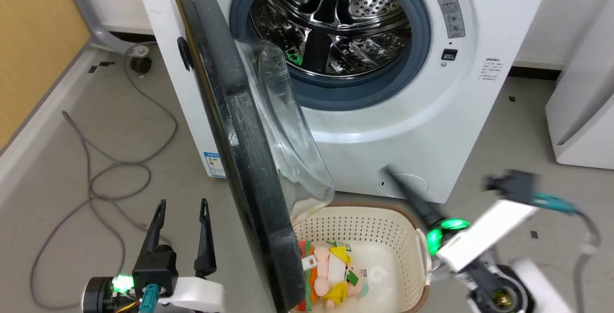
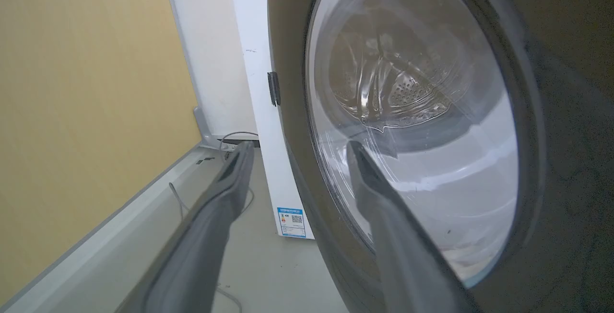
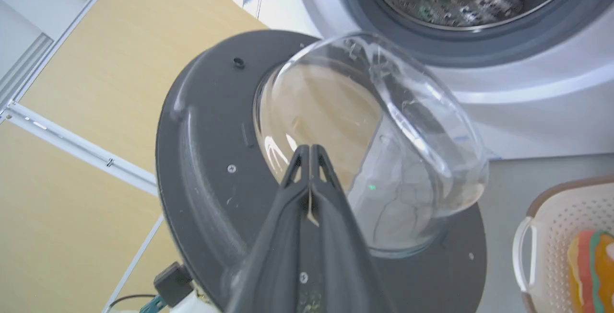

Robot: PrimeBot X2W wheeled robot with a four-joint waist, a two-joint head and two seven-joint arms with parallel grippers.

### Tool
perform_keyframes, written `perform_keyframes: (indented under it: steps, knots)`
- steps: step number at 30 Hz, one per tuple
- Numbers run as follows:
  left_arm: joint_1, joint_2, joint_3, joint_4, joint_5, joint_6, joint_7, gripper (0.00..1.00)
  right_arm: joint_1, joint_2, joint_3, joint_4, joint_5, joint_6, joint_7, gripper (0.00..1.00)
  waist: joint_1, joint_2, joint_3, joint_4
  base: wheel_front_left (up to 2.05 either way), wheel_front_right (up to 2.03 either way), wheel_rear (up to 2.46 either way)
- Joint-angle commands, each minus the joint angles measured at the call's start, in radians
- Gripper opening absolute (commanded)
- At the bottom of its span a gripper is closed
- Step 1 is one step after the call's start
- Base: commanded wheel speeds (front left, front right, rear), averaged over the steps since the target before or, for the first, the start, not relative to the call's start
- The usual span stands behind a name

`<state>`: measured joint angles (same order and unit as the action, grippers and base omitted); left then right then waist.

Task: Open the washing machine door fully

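Jutting washing machine door (image 1: 240, 135) (floor (image 1: 43, 198) leftward)

Main obstacle: glossy black round door with clear glass bowl (image 1: 240, 159) stands edge-on out from boxy white front-loader washing machine (image 1: 407, 126), splitting space in two.

Left side: bare grey floor (image 1: 43, 193), only loose grey cable (image 1: 89, 179) looping across; left gripper (image 1: 183, 202), fingers spread, just beside door's outer face.

Right side: bowl bulges into gap; cream perforated basket with brown rim (image 1: 374, 222) blocks floor below machine front. Right gripper (image 1: 387, 169), fingers together, blurred, above basket's right rim.

Steel drum mouth (image 1: 331, 20) unobstructed.

Floor strip between machine and white cabinet (image 1: 580, 126) free.
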<state>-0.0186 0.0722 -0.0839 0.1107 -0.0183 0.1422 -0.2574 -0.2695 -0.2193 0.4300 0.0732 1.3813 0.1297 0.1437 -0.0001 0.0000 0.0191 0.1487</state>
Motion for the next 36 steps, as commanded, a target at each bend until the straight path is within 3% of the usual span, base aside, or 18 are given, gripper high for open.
perform_keyframes:
  steps: [1, 4, 8, 11, 16, 21, 25, 36]
  knots:
    - [0.016, 0.003, 0.004, 0.001, 0.002, 0.001, -0.004, 1.0, 0.019, -0.012, -0.013, -0.008, -0.023, 0.001, -0.051, 0.0, 0.0001, 0.0, -0.004, -0.003, 0.0, 0.0, 0.0]
    - [0.022, 0.004, 0.009, -0.002, 0.003, 0.002, -0.004, 1.0, 0.034, -0.03, -0.054, -0.004, -0.075, 0.001, -0.217, 0.0, 0.0001, 0.0, -0.011, -0.007, 0.0, 0.0, 0.0]
    - [0.028, 0.007, 0.014, -0.004, 0.004, 0.002, -0.004, 1.0, 0.05, -0.074, -0.082, 0.033, -0.243, 0.001, -0.387, 0.0, 0.0001, 0.0, -0.019, -0.012, 0.0, 0.0, 0.0]
    - [0.034, 0.008, 0.019, -0.007, 0.004, 0.004, -0.004, 1.0, 0.067, -0.06, -0.184, 0.067, -0.421, 0.001, -0.404, 0.0, 0.0001, 0.0, -0.025, -0.019, 0.0, 0.0, 0.0]
    - [0.044, 0.009, 0.025, -0.012, 0.005, 0.008, -0.004, 1.0, 0.13, 0.046, -0.381, 0.015, -0.841, 0.001, -0.405, 0.0, 0.0001, 0.0, -0.031, -0.031, 0.0, 0.0, 0.0]
    - [0.051, 0.01, 0.027, -0.015, 0.007, 0.01, -0.004, 1.0, 0.195, 0.124, -0.447, -0.056, -1.104, 0.001, -0.405, 0.0, 0.0001, 0.0, -0.035, -0.041, 0.0, 0.0, 0.0]
    - [0.053, 0.011, 0.028, -0.014, 0.007, 0.009, -0.004, 1.0, 0.238, 0.149, -0.443, -0.064, -1.212, 0.001, -0.405, 0.0, 0.0001, 0.0, -0.038, -0.049, 0.0, 0.0, 0.0]
    - [0.049, 0.01, 0.021, -0.012, 0.008, 0.008, -0.004, 1.0, 0.347, 0.168, -0.472, 0.013, -1.335, 0.001, -0.405, 0.0, 0.0001, 0.0, -0.041, -0.048, 0.0, 0.0, 0.0]
